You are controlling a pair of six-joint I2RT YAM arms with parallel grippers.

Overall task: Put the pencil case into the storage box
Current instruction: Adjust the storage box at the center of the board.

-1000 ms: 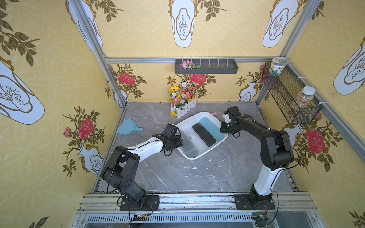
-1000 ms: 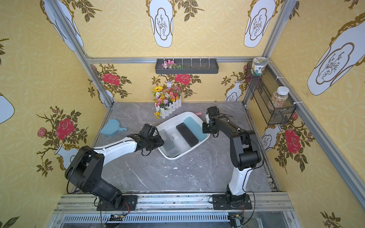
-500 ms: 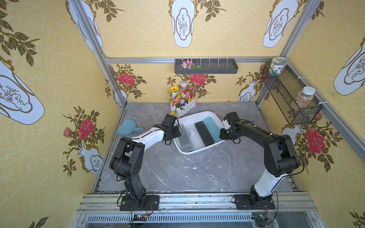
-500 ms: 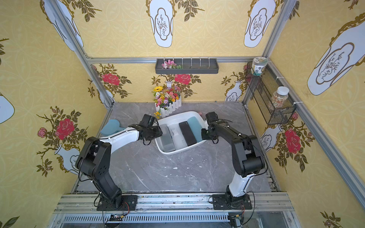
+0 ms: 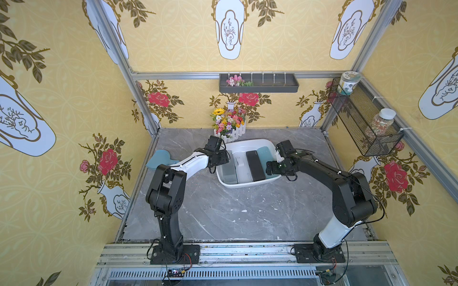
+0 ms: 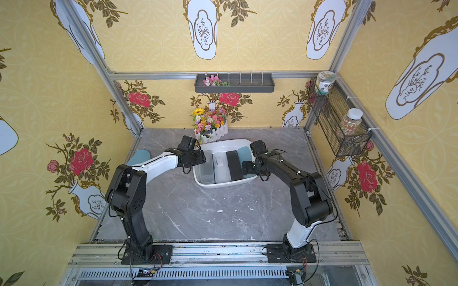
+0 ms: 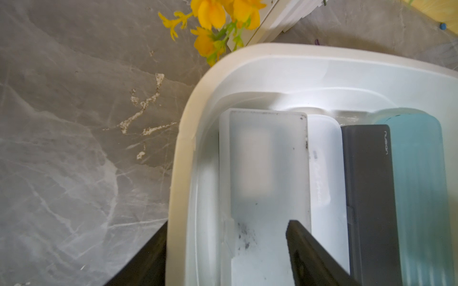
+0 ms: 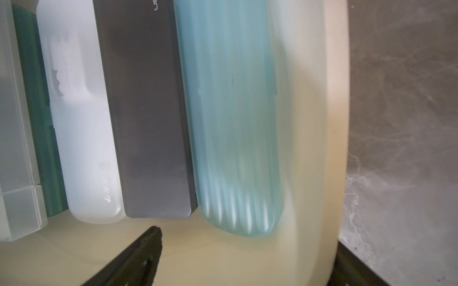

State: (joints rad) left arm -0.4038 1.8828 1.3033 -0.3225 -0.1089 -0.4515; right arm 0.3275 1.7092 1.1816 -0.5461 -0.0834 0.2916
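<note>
1. The storage box (image 5: 247, 185) stands on the grey counter (image 5: 235, 215), between the two arms.
2. Five pencil cases lie side by side inside it: frosted case (image 7: 267, 161), dark green case, white case (image 7: 324, 173), dark grey case (image 7: 366, 185), teal case (image 8: 233, 123).
3. Left pincer (image 7: 227, 222): jaws wide, astride the box wall, one finger outside, one over the frosted case.
4. Right pincer (image 8: 247, 237): jaws wide, astride the wall beside the teal case, holding nothing.

A robot lab cell dressed as a home: aluminium frame (image 5: 173, 75), floral wallpaper panels (image 5: 173, 37), left arm (image 5: 166, 195) and right arm (image 5: 347, 198) bolted to the near rail (image 5: 247, 252).
</note>
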